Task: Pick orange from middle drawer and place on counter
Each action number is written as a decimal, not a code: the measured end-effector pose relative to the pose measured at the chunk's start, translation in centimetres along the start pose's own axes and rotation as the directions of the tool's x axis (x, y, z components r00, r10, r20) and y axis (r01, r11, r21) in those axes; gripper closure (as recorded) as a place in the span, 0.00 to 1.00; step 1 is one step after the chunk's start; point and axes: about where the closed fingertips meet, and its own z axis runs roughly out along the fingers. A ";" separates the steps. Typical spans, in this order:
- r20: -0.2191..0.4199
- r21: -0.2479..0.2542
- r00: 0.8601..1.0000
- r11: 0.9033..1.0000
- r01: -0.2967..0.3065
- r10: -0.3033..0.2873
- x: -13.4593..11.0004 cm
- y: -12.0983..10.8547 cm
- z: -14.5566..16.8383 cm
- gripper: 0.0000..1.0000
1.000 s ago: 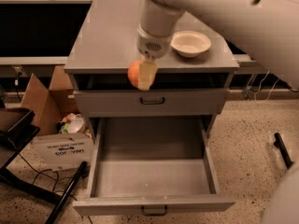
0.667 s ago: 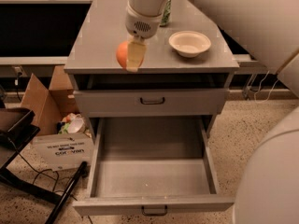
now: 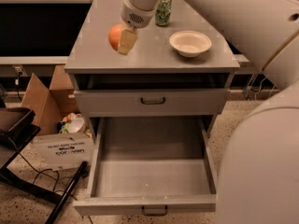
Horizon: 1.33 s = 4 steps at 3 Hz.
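The end effector [image 3: 123,38] is hanging over the left part of the bench [image 3: 154,56], and its fingers are closed around the orange [image 3: 114,36], with 1 pale finger [image 3: 127,40] showing on the fruit's right side. The orange is sitting above the benchtop, well apart from the white bowl [image 3: 190,43] and in front of the green jar [image 3: 163,10]. It is not touching the surface but hanging clear of it. The middle drawer [image 3: 145,205] is standing wide open and empty below, so the placing step looks to be in hand.

The main risk, as I am judging it, is a release from too high: a smooth round fruit would be rolling on the glossy metal, and the left and front edges are lying near. Going over the front edge, it would be dropping back into the open drawer; going over the left, it would be falling toward the cardboard box [image 3: 44,94] on the floor. Opening the fingers unevenly could also be nudging it sideways.
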 end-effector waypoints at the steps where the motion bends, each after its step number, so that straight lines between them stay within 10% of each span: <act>1: 0.028 0.065 0.999 0.998 -0.025 0.023 -0.2 -1.9 2.3 1.00; 4: 0.099 0.171 0.993 0.982 -0.082 0.065 0.0 -6.4 10.2 1.00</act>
